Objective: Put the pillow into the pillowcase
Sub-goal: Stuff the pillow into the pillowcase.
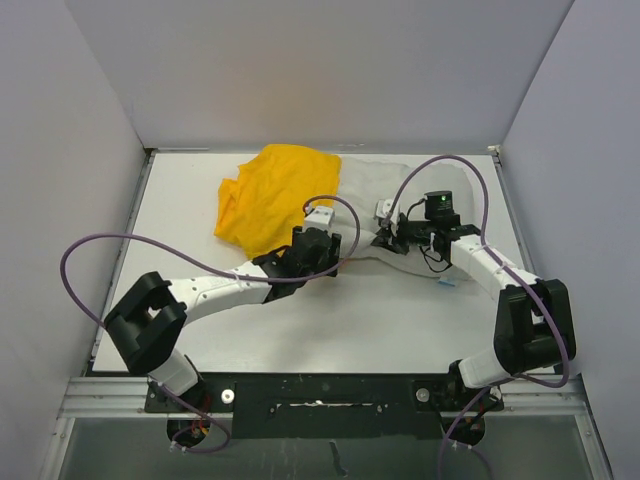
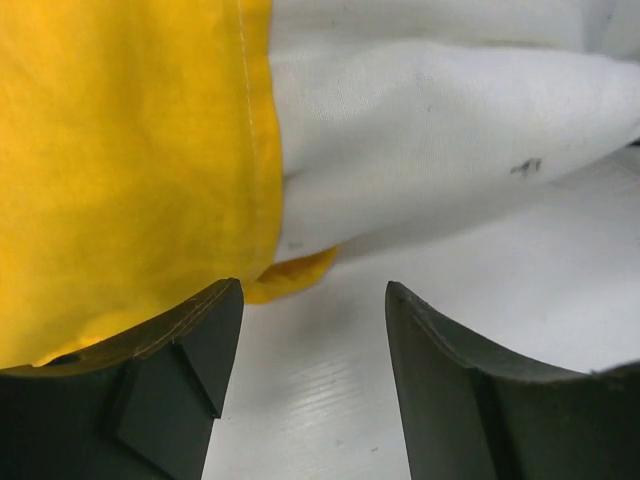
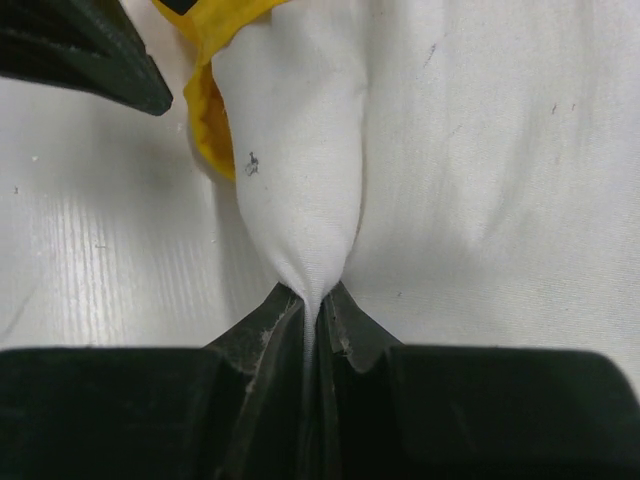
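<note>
A wrinkled yellow cloth pillowcase (image 1: pixel 275 195) lies bunched at the far left of a white bench (image 1: pixel 400 310). A plump, soft pillow (image 1: pixel 410 190) of plain white fabric sticks out of its right-hand opening. The pillow's long axis runs left to right across the bench, with its left end tucked inside the case and its right end bare. A stitched hem edges the mouth of the case where yellow meets white. The left end effector (image 2: pixel 315 345) sits at that mouth near the pillow's front edge, its dark fingers partly apart with nothing between them. The right end effector (image 3: pixel 318 305) is closed tight, pinching a drawn-up fold of the pillow's fabric at its near edge.
</note>
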Robot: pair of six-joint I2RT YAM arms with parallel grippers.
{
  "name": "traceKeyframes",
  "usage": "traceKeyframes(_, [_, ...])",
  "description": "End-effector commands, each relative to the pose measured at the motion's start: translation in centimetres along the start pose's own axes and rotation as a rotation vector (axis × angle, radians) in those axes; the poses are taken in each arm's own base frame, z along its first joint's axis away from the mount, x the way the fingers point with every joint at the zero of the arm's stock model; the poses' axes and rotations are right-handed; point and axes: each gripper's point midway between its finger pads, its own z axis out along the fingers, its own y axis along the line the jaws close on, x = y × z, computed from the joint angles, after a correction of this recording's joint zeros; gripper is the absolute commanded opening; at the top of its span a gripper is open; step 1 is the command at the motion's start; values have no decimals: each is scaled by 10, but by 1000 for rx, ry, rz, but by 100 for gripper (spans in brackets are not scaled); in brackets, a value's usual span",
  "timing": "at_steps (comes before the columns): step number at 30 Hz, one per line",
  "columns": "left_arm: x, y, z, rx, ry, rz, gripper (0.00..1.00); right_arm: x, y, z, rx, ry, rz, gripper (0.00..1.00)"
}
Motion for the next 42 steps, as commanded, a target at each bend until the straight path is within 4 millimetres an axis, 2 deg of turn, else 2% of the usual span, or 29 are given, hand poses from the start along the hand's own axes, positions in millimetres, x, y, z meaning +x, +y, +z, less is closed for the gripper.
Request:
traceKeyframes(1, [-16,19,-23,-150,-140,34,57,-29,11,-2,-51,-105,32,0])
traceKeyframes(3, [3,28,-21,-176,-123,-38,57,-34,14,-2,-58,-119,51,0])
traceKeyframes(6, [32,25,-20,-121,-78,-158,59,-44,18,-2,-64,-153,89,0])
traceKeyframes(7, [47,26,-19,-96,-60,-188,63,-47,19,-2,-66,-161,98,0])
traceKeyframes(9, [62,27,-18,-51,-64,-271,74,-52,22,0,-76,-171,103,0])
traceKeyframes(11, [60,30,-12,13,-82,-366,79,-55,26,3,-87,-175,105,0])
traceKeyframes(14, [49,33,-3,90,-93,-463,80,-58,32,8,-106,-174,96,0])
traceKeyframes(18, [38,26,7,147,-128,-509,80,-62,36,11,-120,-179,89,0])
traceKeyframes(21, [40,26,18,147,-136,-551,78,-63,37,11,-121,-181,88,0])
traceKeyframes(22, [42,29,23,133,-136,-565,75,-64,37,11,-123,-183,88,0])
traceKeyframes(23, [43,33,28,114,-137,-582,66,-64,38,12,-126,-183,88,0])
traceKeyframes(26, [48,44,38,75,-136,-617,23,-66,40,12,-130,-185,91,0])
traceKeyframes(28, [48,45,36,89,-139,-602,4,-66,39,13,-125,-182,93,0])
traceKeyframes(29, [46,41,33,114,-145,-589,0,-66,39,13,-124,-181,93,0])
traceKeyframes(31, [35,26,19,199,-160,-554,0,-68,37,14,-112,-179,97,0])
traceKeyframes(34, [3,-18,-15,361,-190,-422,0,-81,38,23,-97,-178,75,0])
traceKeyframes(36, [-25,-50,-43,475,-209,-327,0,-105,35,34,-83,-185,49,0])
traceKeyframes(37, [-42,-65,-62,545,-230,-294,0,-128,27,39,-62,-200,30,0])
traceKeyframes(39, [-68,-90,-93,674,-252,-252,0,-153,6,47,0,-210,71,0])
traceKeyframes(41, [-75,-106,-118,782,-240,-227,0,-160,-21,54,81,-218,161,0])
traceKeyframes(42, [-82,-115,-130,836,-244,-223,0,-153,-32,58,115,-215,210,0])
